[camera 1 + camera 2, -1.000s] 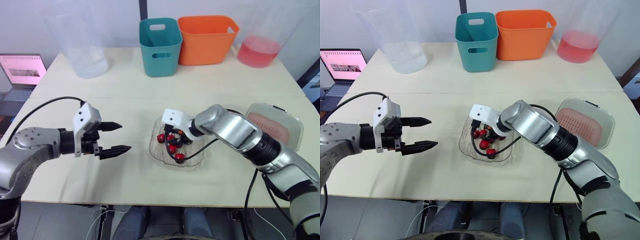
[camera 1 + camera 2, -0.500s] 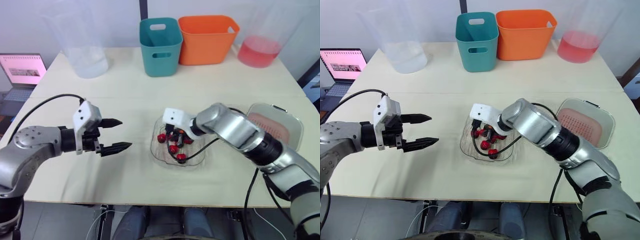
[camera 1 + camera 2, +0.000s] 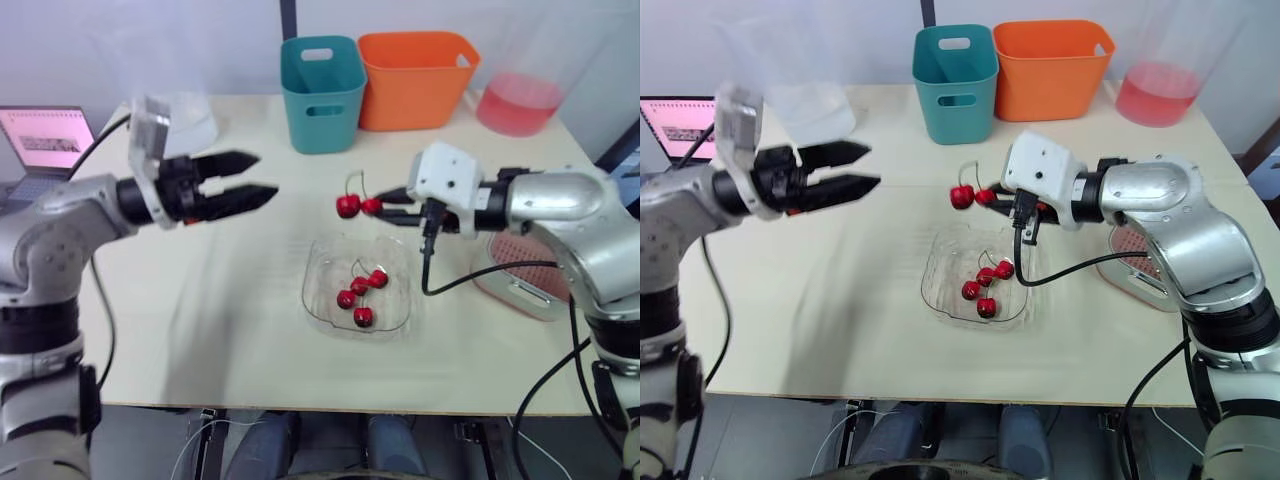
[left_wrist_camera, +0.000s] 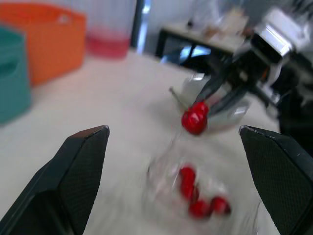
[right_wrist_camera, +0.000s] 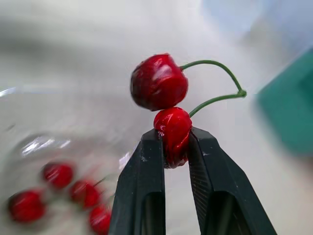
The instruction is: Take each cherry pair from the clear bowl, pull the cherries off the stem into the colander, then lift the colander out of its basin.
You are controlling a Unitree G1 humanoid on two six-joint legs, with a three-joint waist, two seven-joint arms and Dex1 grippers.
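My right gripper (image 5: 171, 150) is shut on one cherry of a red cherry pair (image 3: 358, 205), held in the air above the far rim of the clear bowl (image 3: 318, 268). The second cherry (image 5: 159, 82) hangs free on the green stem (image 5: 215, 81). Several cherries (image 3: 360, 296) lie in the bowl. My left gripper (image 3: 264, 176) is open and raised over the table, left of the pair, pointing toward it. The pink colander (image 3: 1136, 252) sits in its basin (image 3: 527, 298) at the right, partly hidden behind my right arm.
A teal bin (image 3: 320, 92) and an orange bin (image 3: 417, 78) stand at the back. A container of pink liquid (image 3: 520, 102) is at the back right, a clear one (image 3: 190, 122) at the back left. A laptop (image 3: 45, 140) sits at the far left.
My right gripper has risen out of the bowl with a cherry pair in it. My left arm has lifted and swung up toward the back, still open.
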